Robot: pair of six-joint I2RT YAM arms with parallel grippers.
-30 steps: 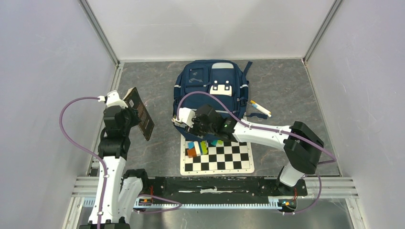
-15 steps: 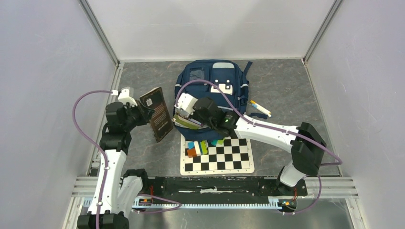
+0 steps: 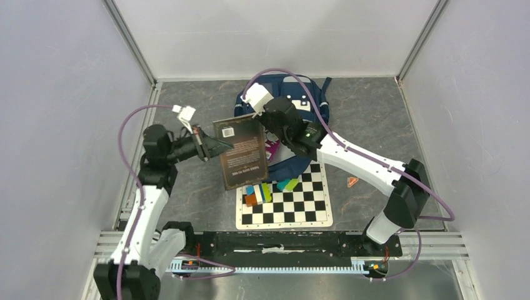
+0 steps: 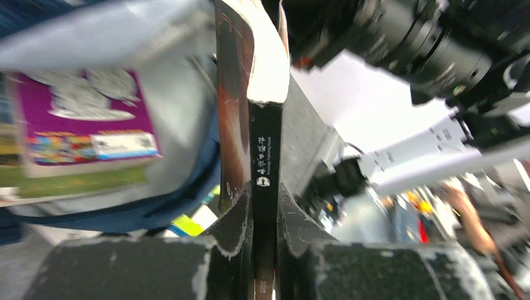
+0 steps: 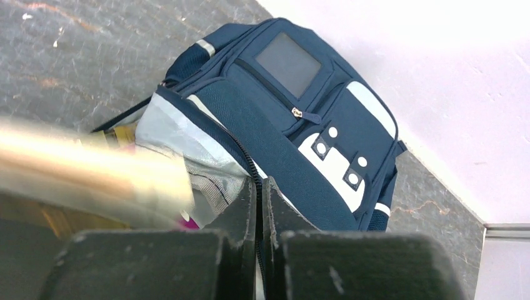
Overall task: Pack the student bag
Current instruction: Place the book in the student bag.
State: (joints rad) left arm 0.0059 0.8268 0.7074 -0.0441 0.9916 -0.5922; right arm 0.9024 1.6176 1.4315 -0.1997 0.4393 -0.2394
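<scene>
The bag (image 5: 275, 125), at the far middle of the table (image 3: 187, 106), is largely hidden from above by the right arm (image 3: 350, 159) and a dark book (image 3: 242, 153). A blurred purple book (image 4: 81, 119) is seen inside it. The dark book is clamped in the left gripper (image 4: 265, 194); the bag's rim is pinched by the right gripper (image 5: 259, 187), jaws closed.

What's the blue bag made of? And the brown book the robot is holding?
Bag: woven fabric, probably nylon or polyester, matte navy. You can see the textured weave, stitched seams, a zipper and pale grey panels. Book: paper pages in a thin card cover, dark and maybe slightly glossy. Pale page edges show in the left wrist view.
</scene>
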